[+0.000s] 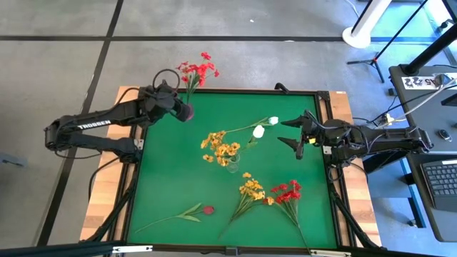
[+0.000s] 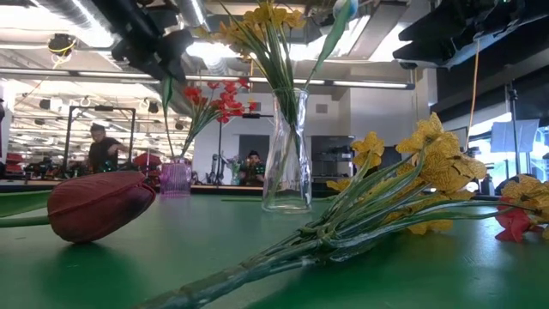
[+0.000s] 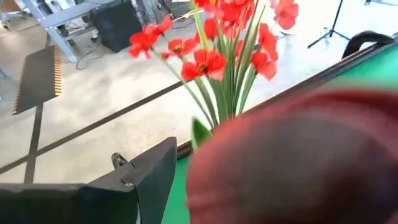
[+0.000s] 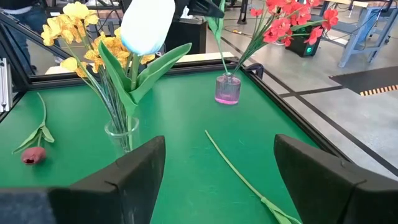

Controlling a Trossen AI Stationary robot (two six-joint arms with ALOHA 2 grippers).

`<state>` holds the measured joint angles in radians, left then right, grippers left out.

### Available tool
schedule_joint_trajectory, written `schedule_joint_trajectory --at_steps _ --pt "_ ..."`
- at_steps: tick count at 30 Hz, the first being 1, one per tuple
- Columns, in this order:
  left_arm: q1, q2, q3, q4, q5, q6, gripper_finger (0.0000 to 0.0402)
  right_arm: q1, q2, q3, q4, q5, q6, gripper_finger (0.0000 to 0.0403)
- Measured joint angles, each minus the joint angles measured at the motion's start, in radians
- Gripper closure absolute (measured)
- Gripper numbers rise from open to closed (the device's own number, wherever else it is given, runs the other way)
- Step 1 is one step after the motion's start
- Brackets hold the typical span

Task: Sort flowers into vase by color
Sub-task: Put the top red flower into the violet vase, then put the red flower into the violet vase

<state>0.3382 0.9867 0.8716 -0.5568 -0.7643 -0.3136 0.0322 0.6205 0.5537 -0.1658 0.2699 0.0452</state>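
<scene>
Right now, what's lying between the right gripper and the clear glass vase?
A white flower, its stem along the mat, lies between the right gripper and the clear glass vase; the high view shows it, and the right wrist view shows its stem.

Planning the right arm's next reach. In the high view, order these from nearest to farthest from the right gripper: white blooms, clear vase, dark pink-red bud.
From the right gripper:
1. White blooms, just beside it toward the table's middle.
2. Clear vase, mid-table.
3. Dark pink-red bud, near front edge, left side.
</scene>
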Motion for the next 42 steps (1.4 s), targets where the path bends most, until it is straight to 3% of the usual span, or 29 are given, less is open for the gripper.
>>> schedule_joint_trajectory --at_steps 20,25,33,42 --pt "-0.044 0.000 0.245 -0.037 0.064 0.061 0.0152 0.000 0.000 0.000 -0.004 0.000 0.001 0.0104" --pt "-0.155 0.000 0.276 -0.045 0.118 0.054 0.0152 0.000 0.000 0.000 -0.019 -0.001 0.001 0.0104" --pt "-0.417 0.004 0.291 -0.076 0.121 -0.030 0.0152 0.000 0.000 0.000 -0.018 -0.001 0.001 0.0104" --pt "-0.678 0.112 0.292 -0.303 0.133 -0.282 0.0158 0.000 0.000 0.000 -0.016 -0.001 0.008 0.0104"
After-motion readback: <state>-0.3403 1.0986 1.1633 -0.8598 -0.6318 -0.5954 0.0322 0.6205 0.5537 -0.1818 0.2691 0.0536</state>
